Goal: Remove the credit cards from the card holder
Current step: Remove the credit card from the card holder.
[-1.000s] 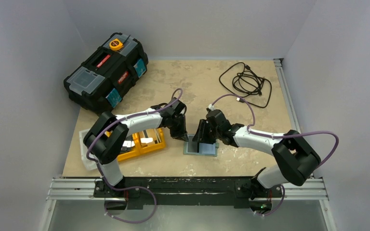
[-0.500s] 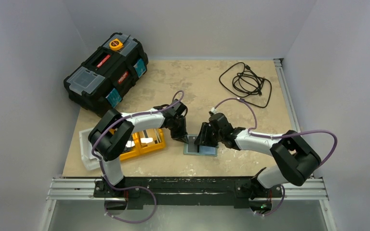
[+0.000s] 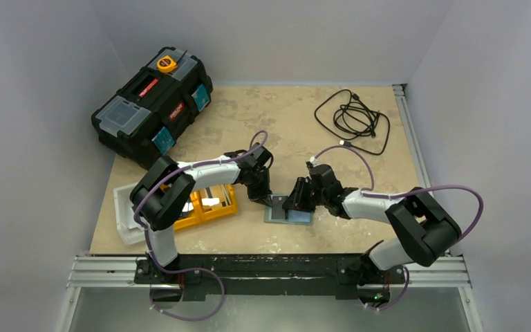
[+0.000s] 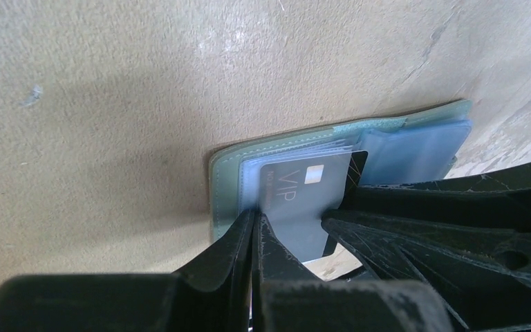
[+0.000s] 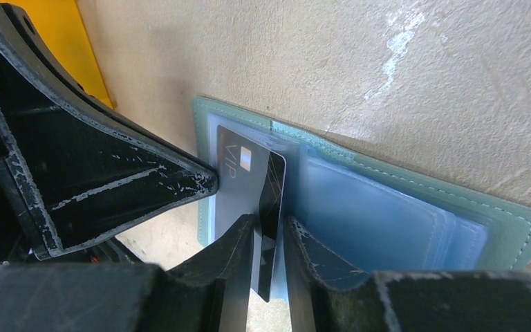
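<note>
The grey-green card holder [image 3: 276,216] lies open on the table, its pale blue lining up [image 5: 387,221]. A grey "VIP" credit card [image 4: 297,200] sticks out of its left pocket. My left gripper [image 4: 252,221] is shut, its tip pressed on the holder's left edge beside that card; it also shows in the top view [image 3: 268,199]. My right gripper [image 5: 269,228] is closing on the black-striped edge of the same card over the holder's middle. The right gripper shows in the top view [image 3: 294,205].
An orange tray [image 3: 211,207] with cards in it sits left of the holder, beside a white lid [image 3: 123,214]. A black toolbox [image 3: 152,104] stands at the back left. A coiled black cable [image 3: 352,117] lies at the back right.
Both grippers have come lower over the card holder. The right wrist has dropped toward the table.
</note>
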Tool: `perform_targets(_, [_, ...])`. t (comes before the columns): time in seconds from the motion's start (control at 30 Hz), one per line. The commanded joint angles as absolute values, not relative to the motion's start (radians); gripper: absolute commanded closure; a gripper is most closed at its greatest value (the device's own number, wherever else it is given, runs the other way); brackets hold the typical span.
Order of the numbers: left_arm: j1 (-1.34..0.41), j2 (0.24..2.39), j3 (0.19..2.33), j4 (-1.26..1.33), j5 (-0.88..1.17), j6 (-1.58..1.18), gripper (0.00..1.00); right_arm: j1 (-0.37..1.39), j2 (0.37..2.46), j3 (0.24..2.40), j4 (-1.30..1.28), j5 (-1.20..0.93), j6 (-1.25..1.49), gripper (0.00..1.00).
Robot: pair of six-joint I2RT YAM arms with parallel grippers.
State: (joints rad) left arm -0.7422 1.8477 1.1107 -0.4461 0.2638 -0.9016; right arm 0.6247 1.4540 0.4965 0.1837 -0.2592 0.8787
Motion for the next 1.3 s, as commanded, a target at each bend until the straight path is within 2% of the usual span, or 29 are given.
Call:
perform_targets(0.0, [-0.77,1.883,1.119,-0.457,0.236,-0.914,1.0,0.606,1.467,0.47,0.252,-0.322,0.892,0.79])
perform_targets(0.27, [-0.769,1.889,1.121,-0.506,0.186,-0.926,1.0,0.591,1.44,0.453,0.252,-0.319,0.893,0.94])
perform_targets(0.47, [-0.755,1.9,1.115,-0.546,0.158,-0.933,1.0,0.566,1.409,0.428,0.228,-0.296,0.884,0.98])
perform_targets(1.27, [-0.733,1.887,1.108,-0.545,0.159,-0.916,1.0,0.501,1.365,0.366,0.217,-0.319,0.827,0.98])
